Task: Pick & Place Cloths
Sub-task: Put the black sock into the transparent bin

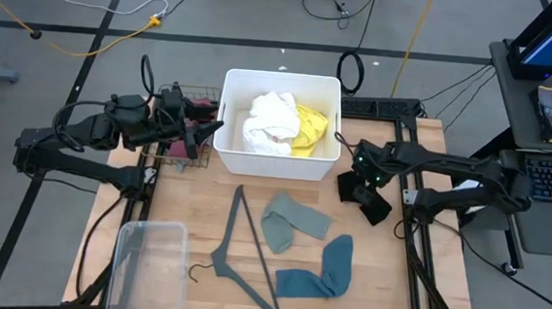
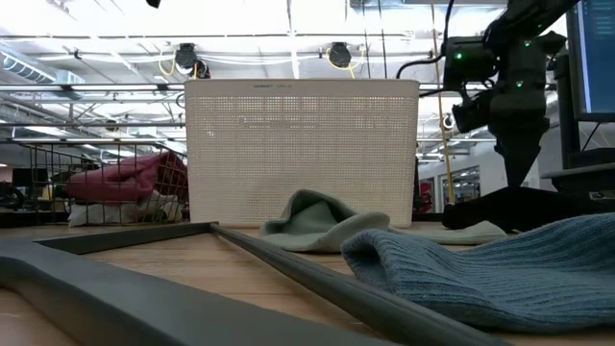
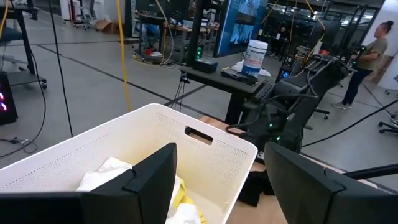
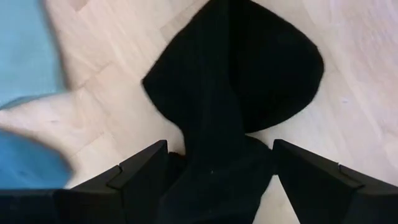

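The right end effector (image 4: 214, 180) hangs wide open astride the black cloth (image 4: 239, 93), so it should drop straight and pinch the middle fold.

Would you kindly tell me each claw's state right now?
Left claw: open, empty, beside the bin.
Right claw: open, straddling the black cloth.

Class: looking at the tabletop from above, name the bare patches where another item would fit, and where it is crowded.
Bare wood lies between the white bin, clear box and hanger, and right of the teal cloth. Crowded: the sage-green cloth area and around the black cloth under the right gripper.
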Robot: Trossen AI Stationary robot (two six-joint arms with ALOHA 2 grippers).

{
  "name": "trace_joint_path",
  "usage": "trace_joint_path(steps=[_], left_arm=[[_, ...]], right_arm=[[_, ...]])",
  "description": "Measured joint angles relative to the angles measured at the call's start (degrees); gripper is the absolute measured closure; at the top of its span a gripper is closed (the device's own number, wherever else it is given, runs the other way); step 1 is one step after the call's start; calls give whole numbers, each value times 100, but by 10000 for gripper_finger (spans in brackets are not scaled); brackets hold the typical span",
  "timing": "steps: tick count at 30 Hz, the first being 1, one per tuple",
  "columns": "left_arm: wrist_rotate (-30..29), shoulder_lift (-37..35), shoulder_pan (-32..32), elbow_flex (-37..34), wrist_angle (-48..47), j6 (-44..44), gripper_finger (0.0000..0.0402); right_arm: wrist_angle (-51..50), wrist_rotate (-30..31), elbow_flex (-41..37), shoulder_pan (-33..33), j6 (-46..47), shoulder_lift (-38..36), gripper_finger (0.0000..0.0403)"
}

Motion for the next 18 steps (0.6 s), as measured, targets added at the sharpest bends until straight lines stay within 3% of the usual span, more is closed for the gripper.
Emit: trace_joint_path(steps=[7,14,18], left_arm=[[0,0,0,0,0,-1,158],[-1,0,0,0,-1,-6,158],[-2,0,0,0,-2,-99,158]], right_arm=[[11,770,0,228,408,442,122],[-18,798,-34,413,792,779,124],[111,781,-305,537,1105,778,147]])
